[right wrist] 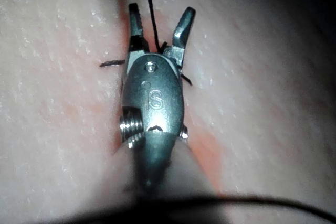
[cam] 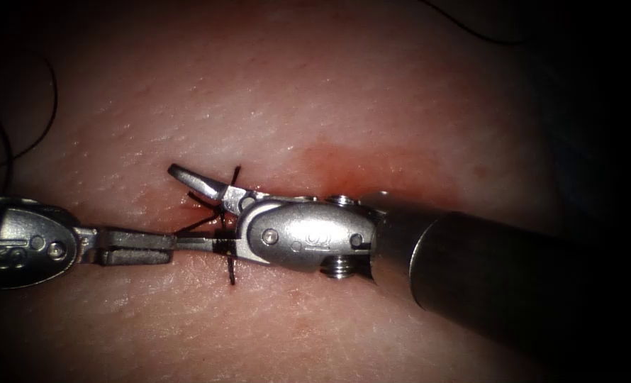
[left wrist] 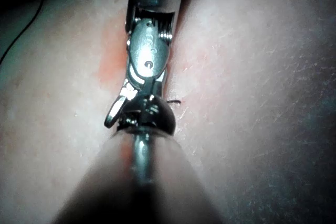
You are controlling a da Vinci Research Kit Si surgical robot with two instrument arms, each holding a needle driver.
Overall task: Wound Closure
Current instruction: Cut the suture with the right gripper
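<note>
— What are the jaws doing?
— The right tool (cam: 216,213) is spread wide, one jaw up-left, a taut thread (right wrist: 153,22) between the jaws. The left tool (cam: 161,246) is clamped flat on that thread, which runs along the cut (cam: 188,201).
— And the stitch?
— Dark thread ends (cam: 232,273) stick out crosswise on both sides of the cut.
— The tissue (cam: 315,106)?
— Pale, pebbled, glossy, with red fluid (cam: 372,167) beside the polished steel. I can't make out the needle.
</note>
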